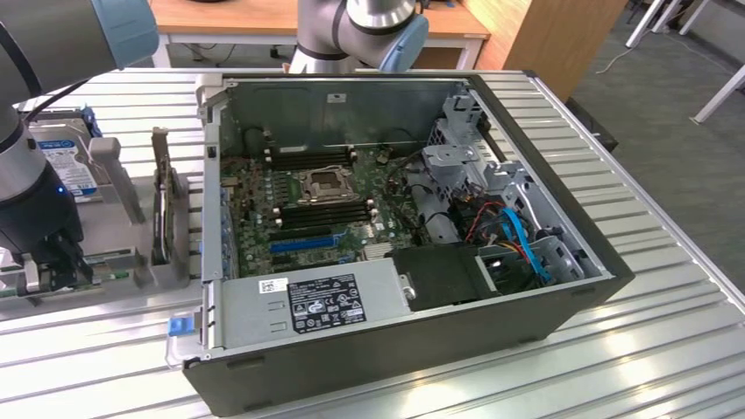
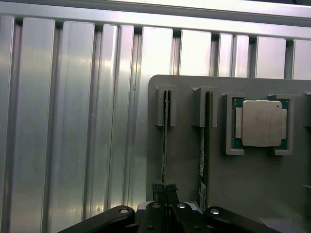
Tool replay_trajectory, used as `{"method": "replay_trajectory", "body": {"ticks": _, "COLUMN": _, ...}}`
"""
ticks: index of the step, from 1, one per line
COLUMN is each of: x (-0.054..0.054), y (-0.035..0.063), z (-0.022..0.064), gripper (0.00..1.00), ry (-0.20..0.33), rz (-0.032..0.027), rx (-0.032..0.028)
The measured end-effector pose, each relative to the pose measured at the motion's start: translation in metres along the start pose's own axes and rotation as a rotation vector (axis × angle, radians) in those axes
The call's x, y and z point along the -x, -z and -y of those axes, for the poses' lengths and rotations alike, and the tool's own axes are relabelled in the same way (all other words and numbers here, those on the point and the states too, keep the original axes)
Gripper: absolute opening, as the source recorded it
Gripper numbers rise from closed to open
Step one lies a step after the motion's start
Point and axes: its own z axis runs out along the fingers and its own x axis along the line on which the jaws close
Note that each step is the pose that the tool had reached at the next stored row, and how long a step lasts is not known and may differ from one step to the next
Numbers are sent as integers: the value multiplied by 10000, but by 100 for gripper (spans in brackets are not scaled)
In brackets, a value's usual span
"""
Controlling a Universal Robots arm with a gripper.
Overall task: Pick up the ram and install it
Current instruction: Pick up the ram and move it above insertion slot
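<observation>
Ram point(image 2: 165, 141): seated edge-up in grey holder point(image 2: 187, 160) on table point(image 2: 73, 121), lower left of the exterior view. Claw point(image 2: 165, 190) clamped on it. Step: pickup, not yet lifted. Probably calls for a straight pull clear of the holder's grooves.

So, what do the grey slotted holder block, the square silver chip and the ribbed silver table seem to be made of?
The grey slotted holder block: probably plastic, matte; even grey, no glints.
The square silver chip: metal lid, satin finish, over a green board rim.
The ribbed silver table: metal, likely aluminium; bright streaks along its ribs.
</observation>
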Motion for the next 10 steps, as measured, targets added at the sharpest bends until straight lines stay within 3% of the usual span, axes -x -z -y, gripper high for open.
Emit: {"method": "replay_trajectory", "body": {"ticks": 10, "x": 0, "y": 1, "z": 0, "gripper": 11, "ry": -24, "rz": 0, "rx": -1}}
